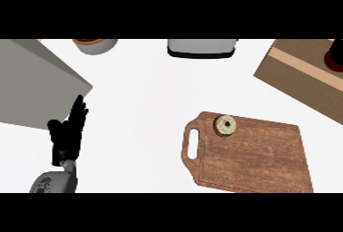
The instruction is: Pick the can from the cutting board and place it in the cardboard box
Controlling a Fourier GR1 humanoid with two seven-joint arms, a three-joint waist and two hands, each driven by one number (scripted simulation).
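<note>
can (226, 124) off cutting board (251, 154), at cardboard box, by right hand. left hand (67, 133) at left, fingers straight, pointing up, holding nothing, can well off to their right. cardboard box (305, 74) top right, apart from board

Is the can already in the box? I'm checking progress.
The can is off the cutting board, at the cardboard box at upper right, with the right hand at it.
</note>
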